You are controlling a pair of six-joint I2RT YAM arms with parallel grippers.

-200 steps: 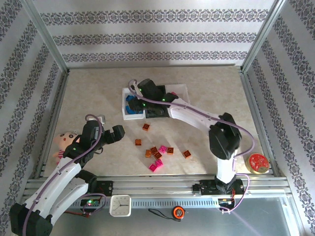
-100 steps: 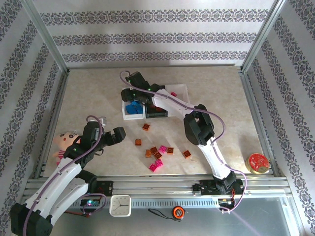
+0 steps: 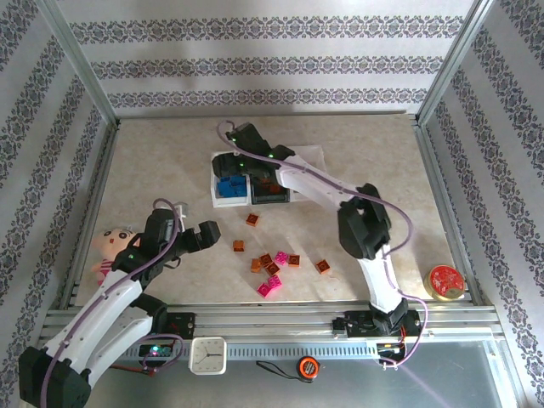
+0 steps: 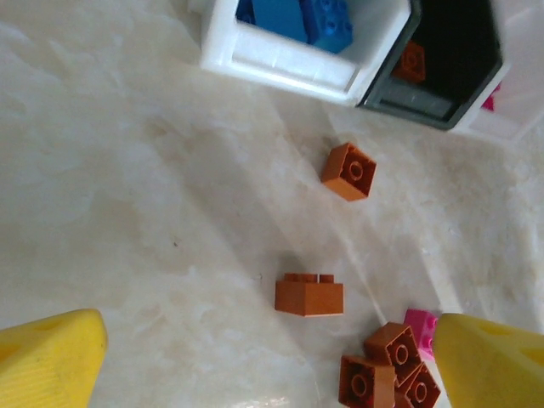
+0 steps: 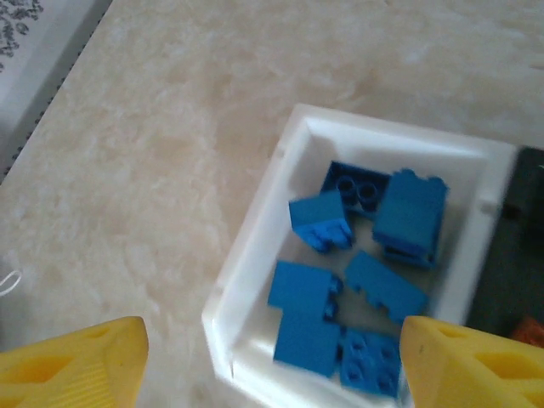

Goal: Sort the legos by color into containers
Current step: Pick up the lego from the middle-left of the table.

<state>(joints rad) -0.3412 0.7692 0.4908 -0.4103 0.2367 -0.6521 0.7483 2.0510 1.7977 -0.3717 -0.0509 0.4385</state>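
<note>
Hovering low over the near part of the pale marbled table (image 3: 144, 161), the left gripper (image 3: 185, 233) has its yellow-padded fingers (image 4: 51, 361) spread wide, holding nothing. Just beyond it lie the loose small studded plastic bricks: orange-brown bricks (image 3: 266, 260) bunched with pink bricks (image 3: 270, 286). The left wrist view sharpens what the overhead view blurs: one orange-brown brick tipped on its side (image 4: 308, 296) and another showing its hollow underside nearer the bins. Farther back stand three joined open plastic bins: the left white bin (image 3: 229, 204), the black middle bin (image 3: 270, 197) and the right white bin (image 3: 313, 157). From the left wrist, an orange-brown brick in the black bin (image 4: 410, 61) can be seen. The right gripper (image 3: 248, 160) hangs above the left white bin, its fingers wide apart and empty. Its wrist view looks down on the blue bricks (image 5: 357, 280) heaped inside.
</note>
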